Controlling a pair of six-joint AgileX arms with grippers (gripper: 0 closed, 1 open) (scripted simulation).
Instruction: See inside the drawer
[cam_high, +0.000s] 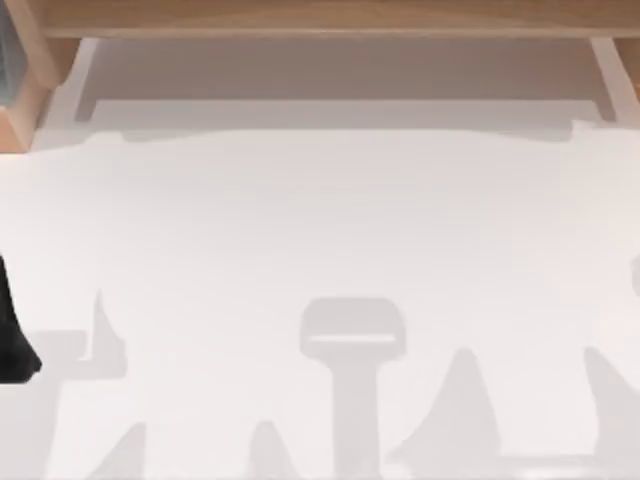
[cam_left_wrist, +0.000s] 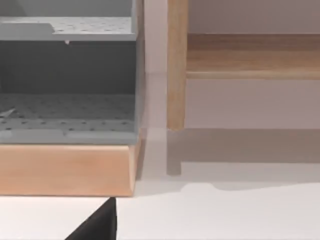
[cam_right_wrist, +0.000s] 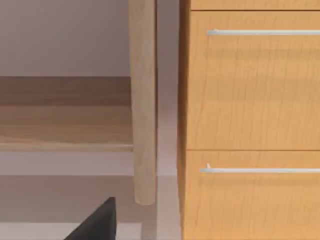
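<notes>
A wooden post (cam_right_wrist: 144, 100) stands just beside the closed drawers (cam_right_wrist: 252, 85) with silver handles (cam_right_wrist: 262, 32); neither gripper's opening can be told.

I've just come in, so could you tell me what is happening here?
Nothing is being handled yet. The right wrist view faces two wooden drawers, both shut: upper drawer, lower drawer, each with a metal handle. The left arm sits at the table's left edge, facing a grey shelf unit.

White table (cam_high: 320, 250), shadows only
</notes>
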